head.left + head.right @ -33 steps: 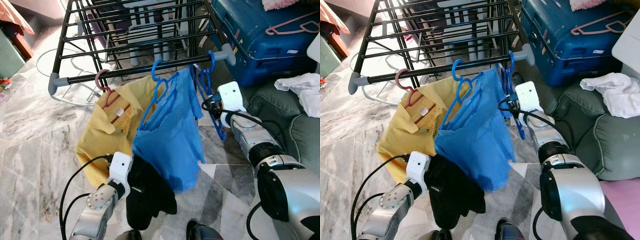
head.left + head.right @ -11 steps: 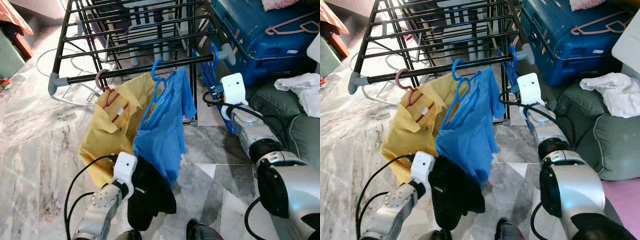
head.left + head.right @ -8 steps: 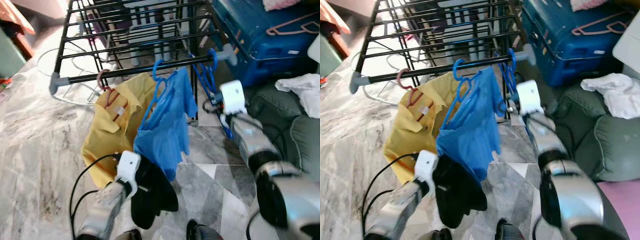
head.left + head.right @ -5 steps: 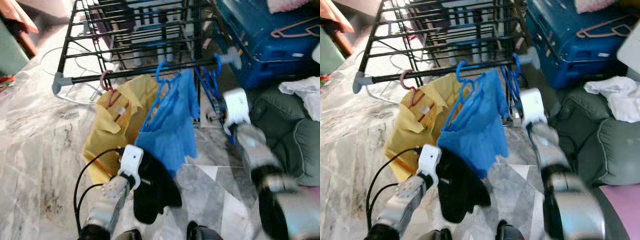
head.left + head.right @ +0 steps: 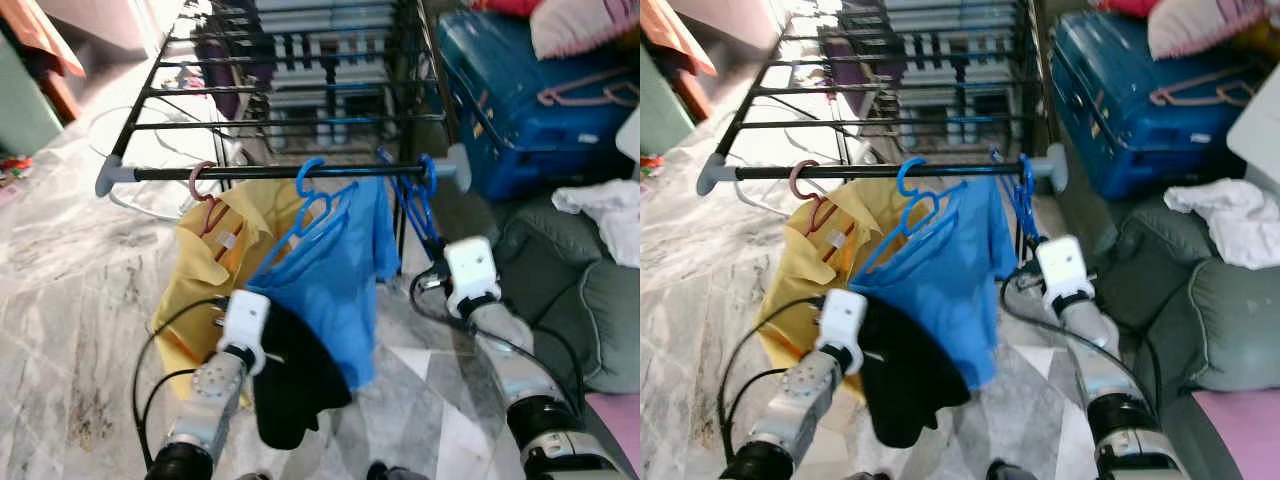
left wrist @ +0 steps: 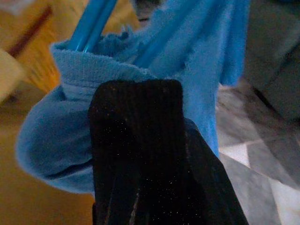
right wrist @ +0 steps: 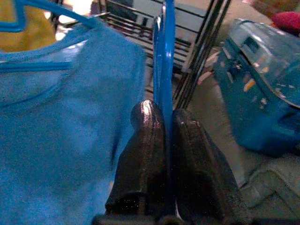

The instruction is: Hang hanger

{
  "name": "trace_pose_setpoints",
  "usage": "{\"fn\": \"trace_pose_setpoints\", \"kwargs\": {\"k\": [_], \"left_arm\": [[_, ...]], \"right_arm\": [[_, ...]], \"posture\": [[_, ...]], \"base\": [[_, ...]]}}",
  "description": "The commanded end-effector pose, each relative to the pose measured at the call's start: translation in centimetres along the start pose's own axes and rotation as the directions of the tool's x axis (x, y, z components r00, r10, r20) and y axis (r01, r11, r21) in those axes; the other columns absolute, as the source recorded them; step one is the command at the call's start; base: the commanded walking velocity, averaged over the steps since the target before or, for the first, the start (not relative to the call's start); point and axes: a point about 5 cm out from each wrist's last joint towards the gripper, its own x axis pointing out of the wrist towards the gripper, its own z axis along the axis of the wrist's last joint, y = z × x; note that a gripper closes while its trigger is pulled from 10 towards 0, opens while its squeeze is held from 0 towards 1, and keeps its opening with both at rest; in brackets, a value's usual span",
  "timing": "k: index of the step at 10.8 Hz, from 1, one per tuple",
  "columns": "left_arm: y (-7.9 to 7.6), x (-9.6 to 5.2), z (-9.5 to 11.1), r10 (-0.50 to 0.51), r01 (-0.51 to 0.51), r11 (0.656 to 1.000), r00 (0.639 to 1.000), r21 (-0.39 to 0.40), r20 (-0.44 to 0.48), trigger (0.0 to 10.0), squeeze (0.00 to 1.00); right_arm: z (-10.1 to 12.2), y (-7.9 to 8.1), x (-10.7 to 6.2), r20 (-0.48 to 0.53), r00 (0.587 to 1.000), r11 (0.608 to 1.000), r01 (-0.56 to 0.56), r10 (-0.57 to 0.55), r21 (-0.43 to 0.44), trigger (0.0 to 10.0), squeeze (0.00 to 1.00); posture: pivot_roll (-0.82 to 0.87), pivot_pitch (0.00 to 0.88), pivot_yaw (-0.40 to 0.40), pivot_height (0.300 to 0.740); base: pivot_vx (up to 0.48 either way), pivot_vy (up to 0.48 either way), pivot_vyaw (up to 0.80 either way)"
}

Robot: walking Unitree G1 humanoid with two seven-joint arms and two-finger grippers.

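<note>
Blue hanger (image 7: 165,56), clamped by right pincer (image 7: 165,123), still hangs on the rail.

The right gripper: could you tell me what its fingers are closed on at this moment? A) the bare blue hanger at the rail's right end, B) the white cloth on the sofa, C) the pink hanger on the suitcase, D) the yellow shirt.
A: the right gripper pinches the blue hanger, whose hook sits on the rack rail.

No text, brand, number or sign can be read. The white tag at the collar of the yellow shirt (image 5: 228,240) and the pale sticker on the blue suitcase (image 5: 588,86) are too small and blurred to make out.
</note>
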Motion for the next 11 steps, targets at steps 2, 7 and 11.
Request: {"fn": "trace_pose_setpoints", "kwargs": {"k": [2,7,11], "left_arm": [[0.4,0.3,0.8,0.012,-0.014,0.999,0.999,0.030,0.047,10.0,0.00],[1.1,0.2,0.9,0.015,-0.018,0.999,0.998,0.051,0.058,10.0,0.00],[1.1,0.4,1.2,-0.006,0.002,0.997,0.999,0.075,0.049,10.0,0.00]], "right_arm": [[0.4,-0.3,0.8,-0.027,0.998,0.998,0.059,-0.058,0.036,10.0,0.00],[2.4,-4.9,2.8,-0.056,0.972,0.970,0.234,-0.230,0.068,10.0,0.00],[2.1,-9.4,1.6,-0.082,0.930,0.931,0.363,-0.359,0.044,10.0,0.00]], "posture": [[-0.22,0.042,0.061,0.740],[-0.18,0.037,0.088,0.740],[-0.20,0.048,0.126,0.740]], "base": [[0.000,0.000,0.00],[0.000,0.000,0.00],[0.000,0.000,0.00]]}}
